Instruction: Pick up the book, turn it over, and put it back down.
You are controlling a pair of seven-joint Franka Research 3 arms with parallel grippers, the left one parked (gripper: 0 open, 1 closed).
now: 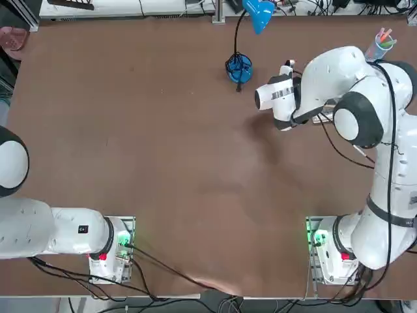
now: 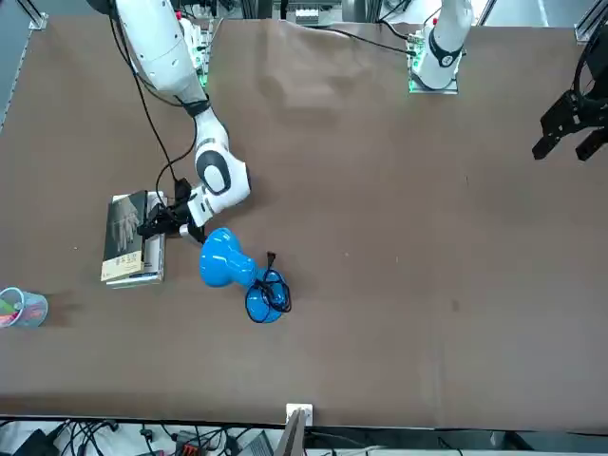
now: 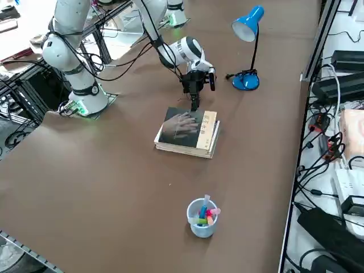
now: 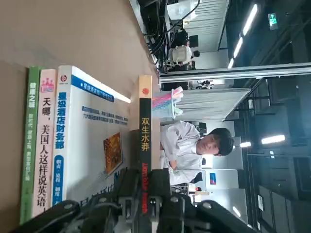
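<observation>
The book (image 3: pixel 181 126) is thin, and its dark grey cover with a pale hand picture faces up. It tops a small stack near the table's right side, also visible in the front view (image 2: pixel 125 228). My right gripper (image 3: pixel 194 104) is at the book's edge nearest the lamp, shut on that edge. In the wrist view the fingers (image 4: pixel 127 196) pinch the black spine (image 4: pixel 145 131). The gripped edge looks lifted slightly off the white book (image 4: pixel 92 141) below. In the top view my arm covers the book.
Under the book lie a white book with blue lettering and two thinner ones (image 4: pixel 41 145). A blue desk lamp (image 3: pixel 247 34) stands just beyond the gripper. A cup of pens (image 3: pixel 202 219) sits nearer the table edge. A person (image 4: pixel 194 145) sits in the room beyond.
</observation>
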